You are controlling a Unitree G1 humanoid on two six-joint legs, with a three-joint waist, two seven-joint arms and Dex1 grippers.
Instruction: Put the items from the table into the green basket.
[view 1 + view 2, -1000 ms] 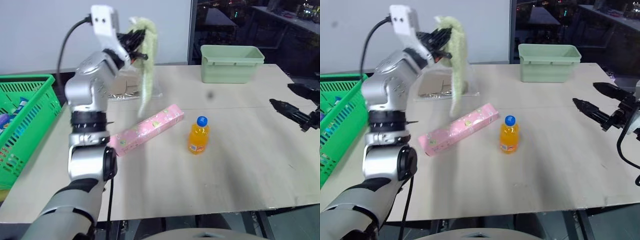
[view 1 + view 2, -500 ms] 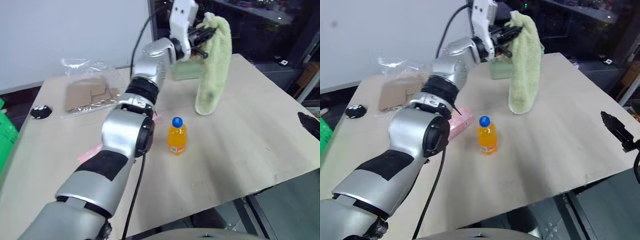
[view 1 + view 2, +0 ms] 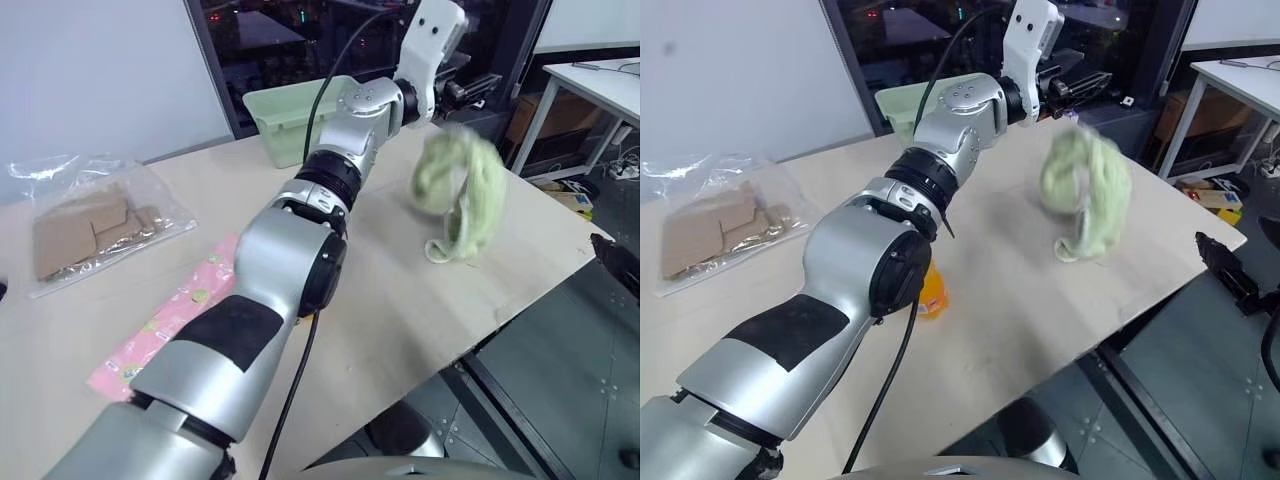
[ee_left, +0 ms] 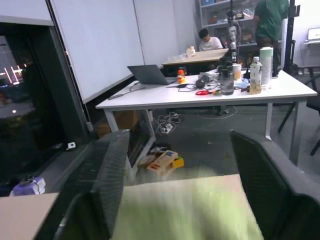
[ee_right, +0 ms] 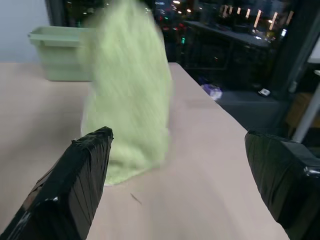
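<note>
Left hand [image 3: 478, 88]: raised above the far right part of the table [image 3: 400, 300], fingers apart and gripping nothing. About two seconds ago the same fingers were clamped on the pale green fluffy cloth [image 3: 455, 195].
Cloth: released since the earlier frames; now blurred, below and clear of the left hand, at or just above the table near its right edge. Whether it has settled cannot be told.
Right hand [image 5: 180, 185]: fingers wide apart, empty, pointing at the cloth from the table's right side.
Pink box [image 3: 170, 320]: flat on the table, beside the left arm.
Orange bottle [image 3: 932, 290]: upright on the table, partly hidden behind the left arm.
Mint tub [image 3: 290, 115]: at the far edge; not the target container.
Bag of cardboard pieces [image 3: 85, 235]: on the table, not a task item.
Task status: judged incomplete. All three items remain on the table side; the cloth appears dropped within the right hand's reach, likely for a re-grasp.
</note>
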